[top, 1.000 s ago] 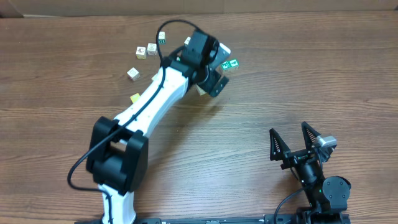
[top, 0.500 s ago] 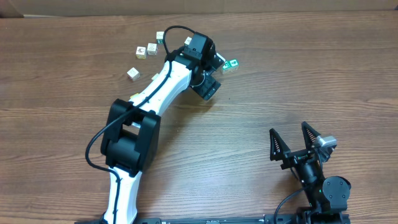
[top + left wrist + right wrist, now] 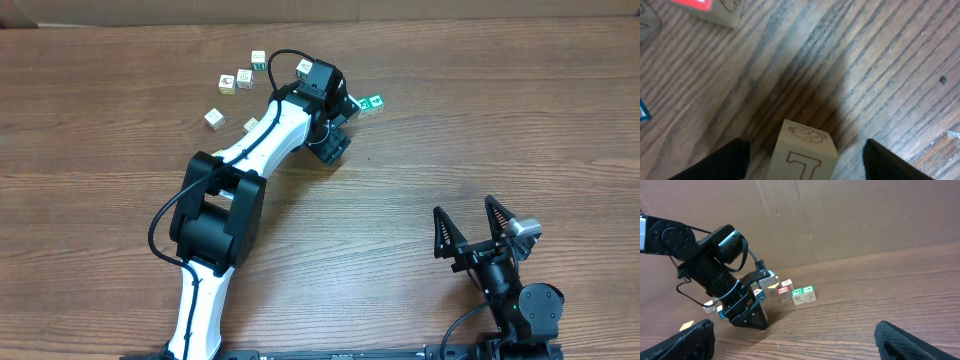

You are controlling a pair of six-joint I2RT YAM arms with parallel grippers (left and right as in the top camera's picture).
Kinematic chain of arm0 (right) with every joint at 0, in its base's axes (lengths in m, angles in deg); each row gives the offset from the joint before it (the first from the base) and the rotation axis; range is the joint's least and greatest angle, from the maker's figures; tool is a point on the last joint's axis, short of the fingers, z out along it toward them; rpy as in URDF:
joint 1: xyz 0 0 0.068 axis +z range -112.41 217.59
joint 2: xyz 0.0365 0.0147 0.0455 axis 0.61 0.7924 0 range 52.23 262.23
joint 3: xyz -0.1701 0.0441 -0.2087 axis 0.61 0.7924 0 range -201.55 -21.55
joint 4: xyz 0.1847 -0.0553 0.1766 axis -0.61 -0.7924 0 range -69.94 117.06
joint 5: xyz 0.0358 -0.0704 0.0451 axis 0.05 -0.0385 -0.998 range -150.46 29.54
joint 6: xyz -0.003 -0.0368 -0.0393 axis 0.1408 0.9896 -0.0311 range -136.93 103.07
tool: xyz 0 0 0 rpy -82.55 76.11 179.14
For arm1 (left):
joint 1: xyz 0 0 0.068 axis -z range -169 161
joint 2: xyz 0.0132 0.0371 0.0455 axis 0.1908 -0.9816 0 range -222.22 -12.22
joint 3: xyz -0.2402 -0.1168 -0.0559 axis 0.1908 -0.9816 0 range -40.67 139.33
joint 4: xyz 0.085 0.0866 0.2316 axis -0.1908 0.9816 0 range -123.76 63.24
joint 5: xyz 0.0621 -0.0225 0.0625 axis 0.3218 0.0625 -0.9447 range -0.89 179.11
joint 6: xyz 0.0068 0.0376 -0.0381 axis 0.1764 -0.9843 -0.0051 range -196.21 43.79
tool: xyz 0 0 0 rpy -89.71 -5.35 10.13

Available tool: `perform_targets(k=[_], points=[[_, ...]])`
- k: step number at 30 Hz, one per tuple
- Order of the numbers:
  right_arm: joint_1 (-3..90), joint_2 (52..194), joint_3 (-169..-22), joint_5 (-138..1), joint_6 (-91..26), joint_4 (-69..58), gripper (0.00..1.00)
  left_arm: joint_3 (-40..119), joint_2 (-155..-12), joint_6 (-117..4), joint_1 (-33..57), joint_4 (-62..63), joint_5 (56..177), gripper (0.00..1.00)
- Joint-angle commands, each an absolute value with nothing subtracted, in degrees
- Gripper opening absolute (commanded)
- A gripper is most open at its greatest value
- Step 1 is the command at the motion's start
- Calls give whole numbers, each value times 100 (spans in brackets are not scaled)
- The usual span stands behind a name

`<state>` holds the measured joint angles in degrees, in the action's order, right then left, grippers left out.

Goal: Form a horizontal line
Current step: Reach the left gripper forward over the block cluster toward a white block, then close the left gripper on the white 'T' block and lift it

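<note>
- The wooden table (image 3: 480, 120) fills the overhead view, and a cardboard wall (image 3: 850, 220) stands behind it.
- The left arm (image 3: 262, 150) stretches from the near edge toward the far middle of the table, with its wrist bent down among the cubes.
- The right gripper (image 3: 464, 208) sits at the near right, well apart from every cube. Its jaws are spread wide and hold nothing.
- The left gripper (image 3: 804, 152) is open. Its two dark fingers (image 3: 720, 162) stand on either side of a pale cube (image 3: 802, 145) with an outlined letter on its side (bare wood shows in the gap on both sides, so nothing is clamped).
- The cubes form no row. The three whitish cubes (image 3: 244, 76) lie in a loose slanting arc to the far left of the left wrist, and a fourth whitish cube (image 3: 214, 118) lies nearer, apart from them.
- Two green cubes (image 3: 372, 103) sit side by side just right of the left wrist.
- A red cube (image 3: 707, 6) lies beyond the pale cube, at the top edge of the left wrist view.
</note>
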<state>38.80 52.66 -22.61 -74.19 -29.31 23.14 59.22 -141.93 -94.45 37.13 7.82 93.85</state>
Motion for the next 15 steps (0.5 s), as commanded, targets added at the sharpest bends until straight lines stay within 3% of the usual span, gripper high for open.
perform_targets(k=[1, 15], points=[[3898, 5242, -2202, -7446, -2914, 2349, 100, 6025, -14268, -9548, 3684, 719, 9450, 67], [3896, 5242, -2202, -7446, -2914, 2351, 100, 6025, -14272, -9371, 3684, 646, 9382, 38]])
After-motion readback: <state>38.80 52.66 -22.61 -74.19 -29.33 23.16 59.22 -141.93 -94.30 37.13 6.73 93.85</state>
